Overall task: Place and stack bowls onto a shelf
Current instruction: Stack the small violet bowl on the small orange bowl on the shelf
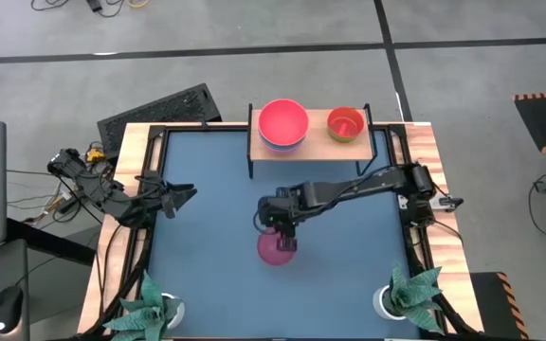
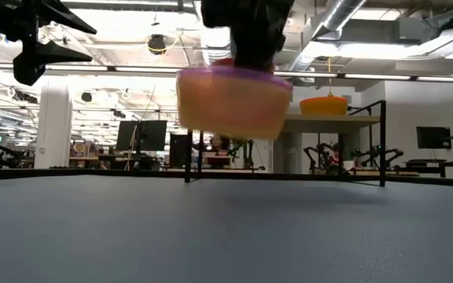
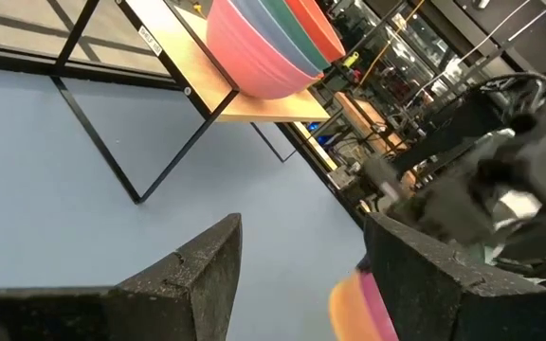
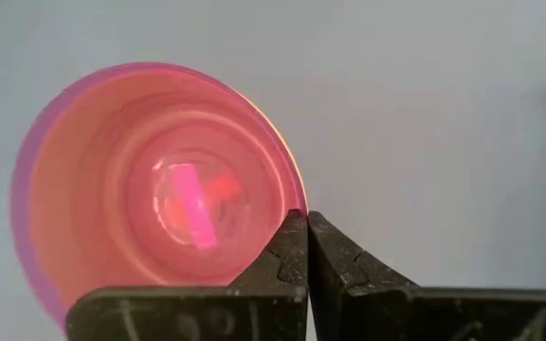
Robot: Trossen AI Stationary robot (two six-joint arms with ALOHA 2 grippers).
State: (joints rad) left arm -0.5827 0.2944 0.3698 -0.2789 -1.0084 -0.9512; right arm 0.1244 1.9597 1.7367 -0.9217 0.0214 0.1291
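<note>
Right gripper (image 1: 282, 239) pinching magenta bowl (image 1: 276, 248) rim, clear above table (image 1: 216, 275).

The magenta bowl (image 4: 150, 204) is smooth, translucent plastic with a glossy inside; the right pincer (image 4: 307, 248) has rough, grainy black pads; the shelf (image 3: 254, 102) has a pale wooden board on thin black metal legs; the tabletop (image 1: 216, 265) is matt blue with wooden edging.

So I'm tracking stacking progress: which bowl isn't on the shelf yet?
The magenta bowl, held off the table by its rim in the right tool. The pink-topped stack and small orange bowl sit on the shelf.
</note>
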